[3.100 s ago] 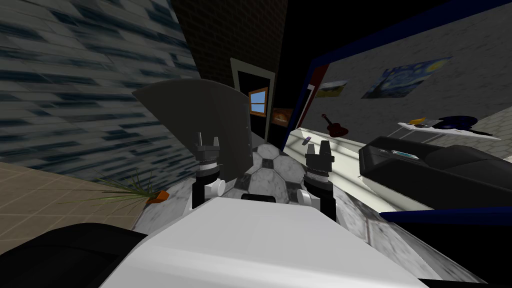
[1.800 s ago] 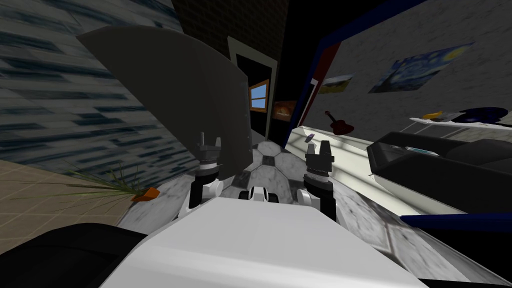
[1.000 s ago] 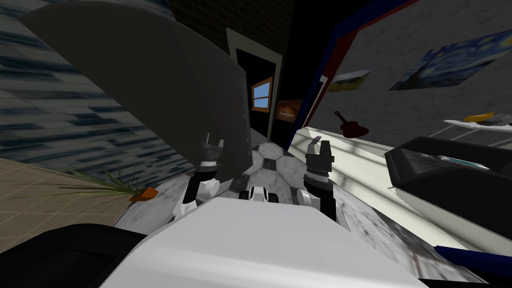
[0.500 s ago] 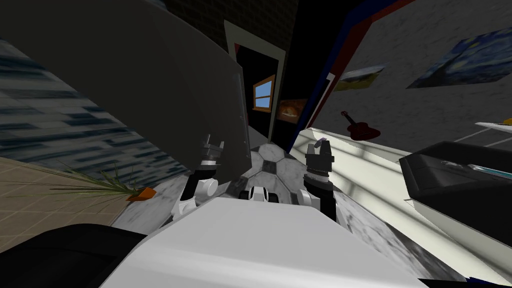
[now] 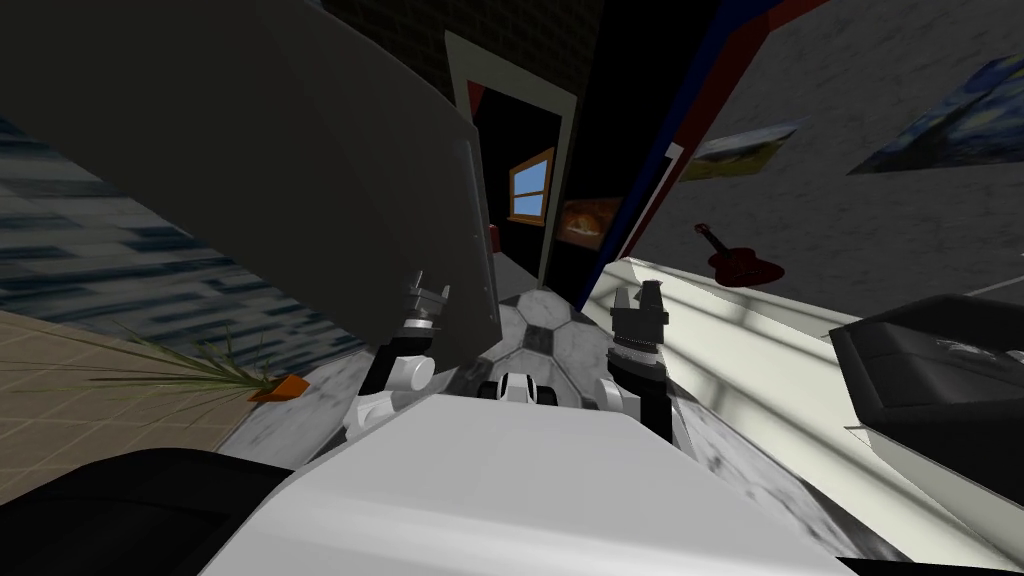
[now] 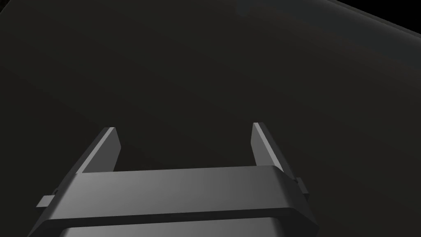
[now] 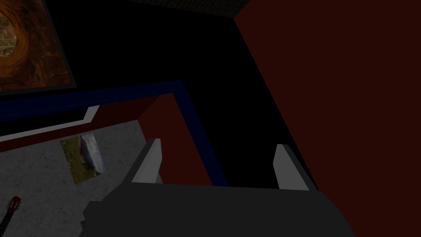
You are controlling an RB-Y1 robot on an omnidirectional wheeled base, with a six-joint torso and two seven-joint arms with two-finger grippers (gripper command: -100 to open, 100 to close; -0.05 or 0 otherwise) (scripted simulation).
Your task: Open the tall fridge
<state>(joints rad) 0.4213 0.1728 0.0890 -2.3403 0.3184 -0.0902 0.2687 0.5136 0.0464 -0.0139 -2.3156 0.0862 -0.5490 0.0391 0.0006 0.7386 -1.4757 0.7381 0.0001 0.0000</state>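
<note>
The tall fridge is a plain dark grey slab rising across the upper left of the head view, door shut, with a thin pale strip down its near edge. My left gripper is raised in front of the fridge's lower face, close to that edge. In the left wrist view its fingers stand open with nothing between them, facing the fridge's flat dark grey surface. My right gripper is held up apart from the fridge, over the floor, and the right gripper is open and empty.
A plant in an orange pot sits on the floor left of my left arm. A doorway opens beyond the fridge. A pale low ledge and a black box-like piece of furniture lie to the right. Marble floor runs ahead.
I have moved closer to the fridge, which now looms larger on the left. My left forearm has leaned toward it. Both grippers stay open.
</note>
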